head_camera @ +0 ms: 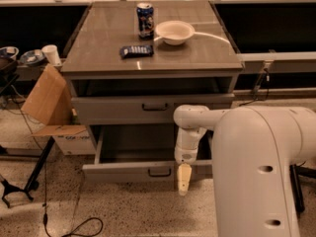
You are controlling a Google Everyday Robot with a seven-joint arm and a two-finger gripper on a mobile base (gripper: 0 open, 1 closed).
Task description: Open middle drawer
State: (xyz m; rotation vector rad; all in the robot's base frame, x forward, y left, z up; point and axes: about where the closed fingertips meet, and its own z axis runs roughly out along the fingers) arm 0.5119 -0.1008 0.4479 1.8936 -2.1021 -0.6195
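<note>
The middle drawer [128, 173] — already drawn out, its front running left–right — is seen with its loop handle [159, 172] just left of the downward-pointing pincer [183, 180]; whether the pincer is spread cannot be told.

The gripper [183, 181] hangs in front of the middle drawer [123, 172], whose right end the white arm [256, 172] hides. The arm is cut off by the bottom edge, and the label on the can [144, 19] is too blurred to read

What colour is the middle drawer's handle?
The handle is dark, camera view; pincer hangs beside it.
</note>
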